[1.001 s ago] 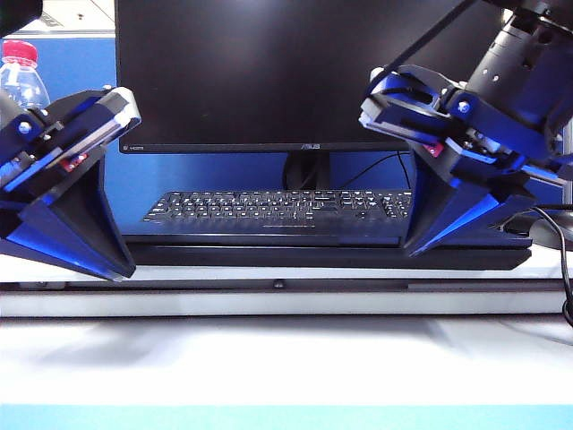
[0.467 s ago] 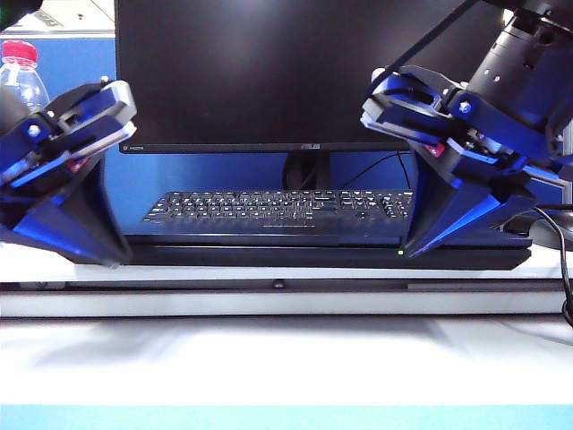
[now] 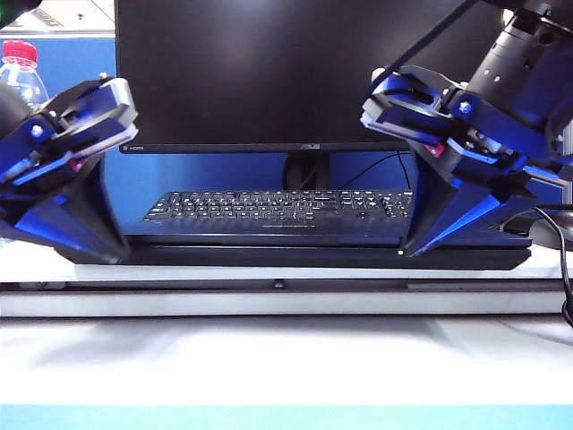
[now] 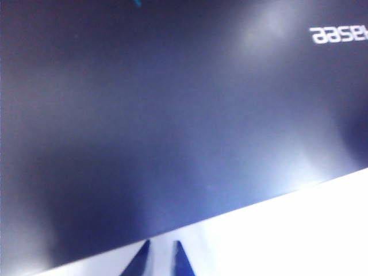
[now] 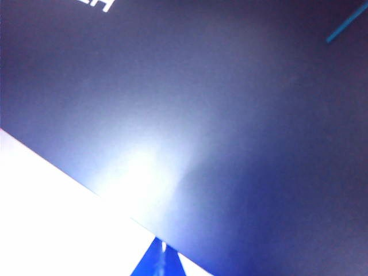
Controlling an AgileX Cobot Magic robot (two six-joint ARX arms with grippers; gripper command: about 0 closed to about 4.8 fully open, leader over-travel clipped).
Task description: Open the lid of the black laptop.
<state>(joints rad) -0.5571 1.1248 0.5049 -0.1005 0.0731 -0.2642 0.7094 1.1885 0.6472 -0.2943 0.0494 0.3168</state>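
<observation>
While the black laptop (image 3: pixel 295 257) lies along the desk's (image 3: pixel 286 358) front edge, just before the keyboard (image 3: pixel 277 208) and monitor (image 3: pixel 295 72), its lid (image 4: pixel 172 115) is down flat. The left gripper (image 4: pixel 162 260) sits at the laptop's left end, its fingertips (image 4: pixel 141 259) narrowly parted just off the lid's front edge and clasping nothing. The right gripper (image 5: pixel 164 261) sits at the right end, tips pressed almost together at that same edge.

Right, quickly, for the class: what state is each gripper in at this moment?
Left gripper: slightly open, tips at the edge of the lid, holding nothing.
Right gripper: shut, tips together at the lid's edge, holding nothing.
</observation>
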